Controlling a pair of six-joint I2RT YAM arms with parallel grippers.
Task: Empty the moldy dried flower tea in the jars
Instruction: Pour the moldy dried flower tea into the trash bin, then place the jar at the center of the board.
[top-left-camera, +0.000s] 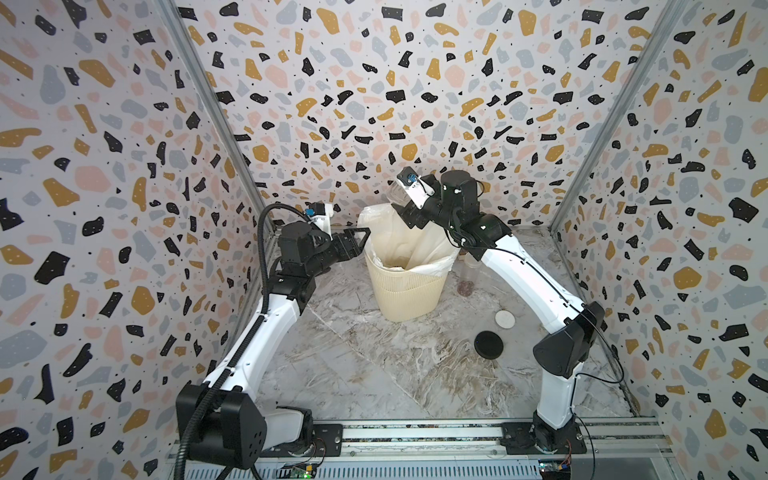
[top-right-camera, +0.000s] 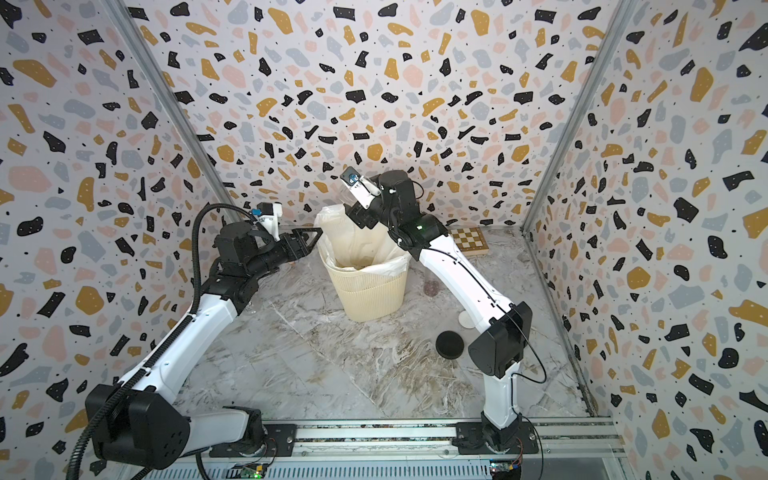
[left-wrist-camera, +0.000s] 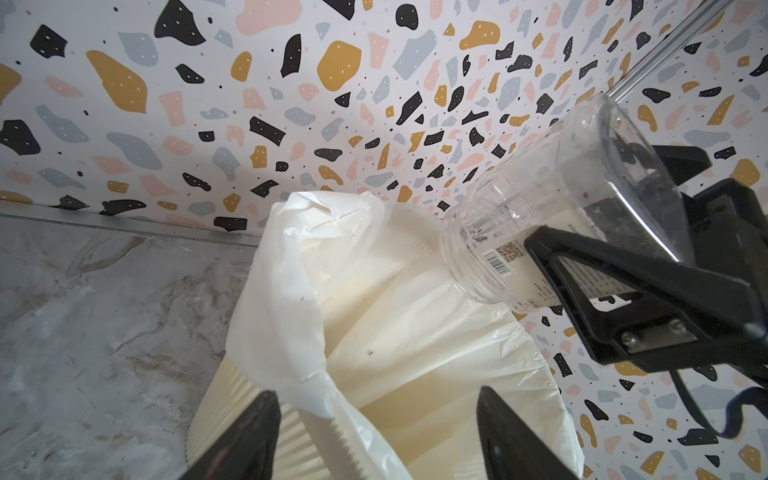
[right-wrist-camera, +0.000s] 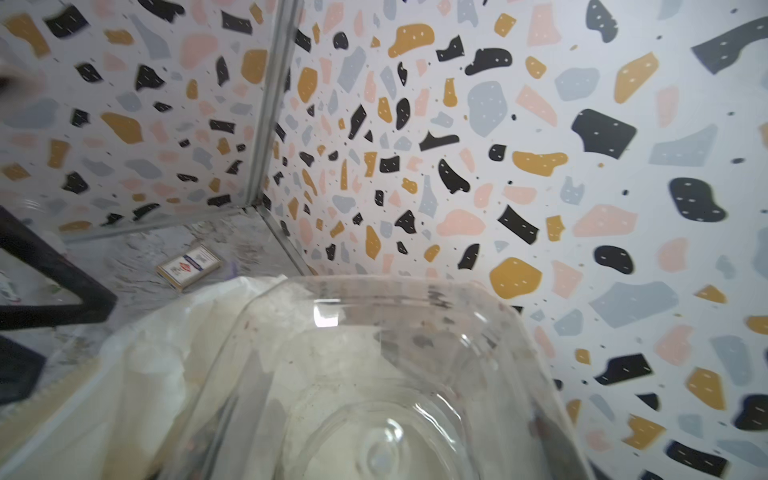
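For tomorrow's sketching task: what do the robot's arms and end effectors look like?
The left arm and right arm have white shells and black joints. A black ribbed conduit runs up the left; a thin black cable loops off the right. The left end effector and right end effector are black, with triangular fingers.

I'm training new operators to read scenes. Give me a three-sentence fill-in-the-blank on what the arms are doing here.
The right gripper holds a clear jar tilted mouth-down over the cream ____.
That jar looks ____.
The left gripper, near the white bag, is ____.
Missing: bin, empty, open.
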